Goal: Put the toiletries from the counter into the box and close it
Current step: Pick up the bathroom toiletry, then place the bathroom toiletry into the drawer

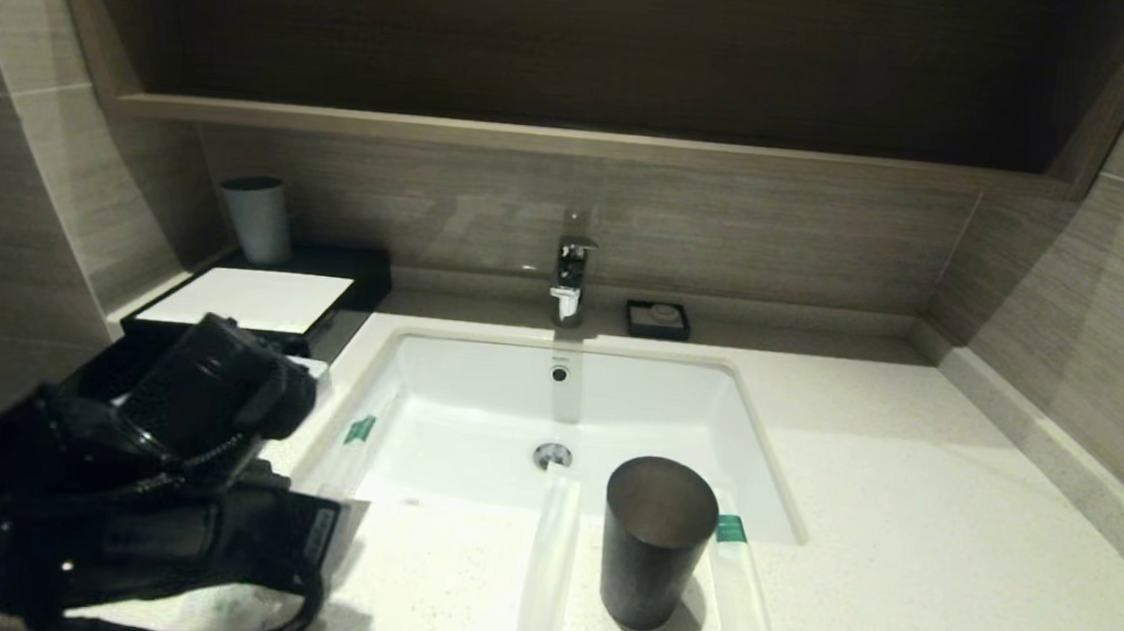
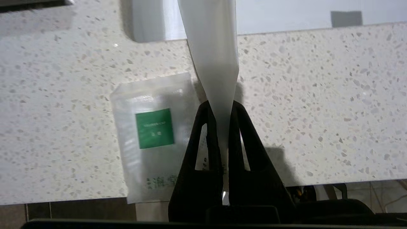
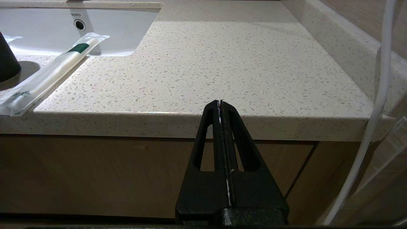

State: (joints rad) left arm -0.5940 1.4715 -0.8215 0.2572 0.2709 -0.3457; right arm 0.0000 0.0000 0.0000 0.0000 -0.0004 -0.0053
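A: Progress? Left gripper [image 2: 222, 106] clamped on one long sachet [image 2: 211, 47], lifted above the counter [image 2: 318, 95] near the box [image 1: 252, 299]. Nothing seen inside yet; drawer apparently open.

B: Left to do: flat sachet [image 2: 152, 133], visible only from left wrist. Two more [image 1: 547, 565] [image 1: 745, 601] flanking the cup [image 1: 655, 539]. Right gripper [image 3: 221, 103] pressed closed, empty, parked off the counter edge.

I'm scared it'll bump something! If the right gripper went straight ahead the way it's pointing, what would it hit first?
Probably the front edge of the counter. The shut right gripper hangs empty just before it, though depth is hard to judge.
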